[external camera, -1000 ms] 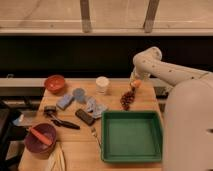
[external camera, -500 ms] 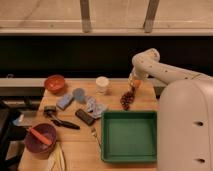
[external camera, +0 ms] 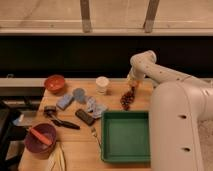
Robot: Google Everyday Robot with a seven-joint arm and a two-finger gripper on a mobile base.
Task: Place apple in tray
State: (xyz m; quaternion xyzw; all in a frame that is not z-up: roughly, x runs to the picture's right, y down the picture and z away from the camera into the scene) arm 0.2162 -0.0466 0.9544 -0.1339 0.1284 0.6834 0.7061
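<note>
Claw hangs low over the back right part of the worktop, at the end of the white arm, which bends down from a raised elbow. Whether it is open or closed cannot be told from this view. A small yellow-orange patch right at its tip looks like the apple, but it is not plain whether the apple is gripped or merely lies under the claw. The patch sits just behind the dark red grapes, and the grapes lie between it and the tray. The apple is outside the tray.

The green tray sits at the front right of the worktop, its right edge beside the robot's white body. A fork lies just off its left rim.

A white cup stands upright left of the claw, near the back edge. Further left is an orange bowl. Between them and the tray lie a blue-grey disc, a blue block, a crumpled silvery packet and a dark flat bar. A black-handled tool lies left of the bar. At the front left a maroon bowl holds a carrot.
</note>
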